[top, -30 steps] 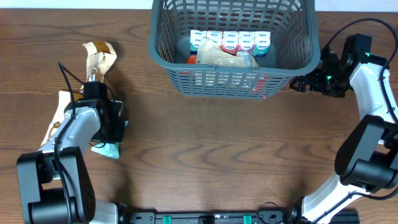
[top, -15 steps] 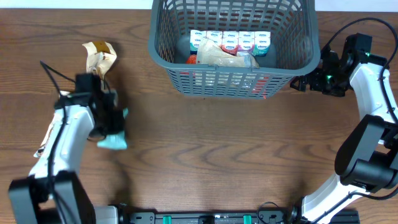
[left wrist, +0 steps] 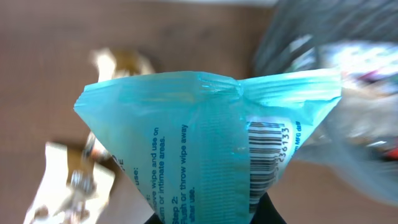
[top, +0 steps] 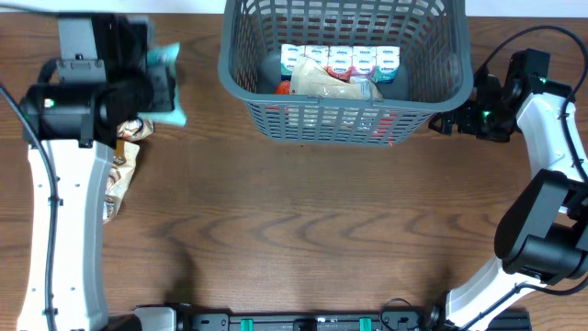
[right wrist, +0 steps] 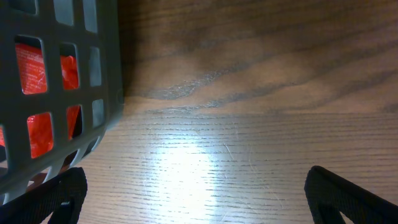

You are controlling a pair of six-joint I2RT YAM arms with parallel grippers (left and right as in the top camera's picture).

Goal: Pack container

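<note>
Left gripper clamps 1 crinkly teal film packet, left of the slotted grey plastic container at far centre of the wood-grain table. Right gripper gapes beside the container's right wall.

A dark brown wood-grain table carries everything. The container stands flat on it at the far edge, from the middle towards the right. Over on the left lie crumpled beige-and-brown snack wrappers, well apart from the container and only partly in sight.
</note>
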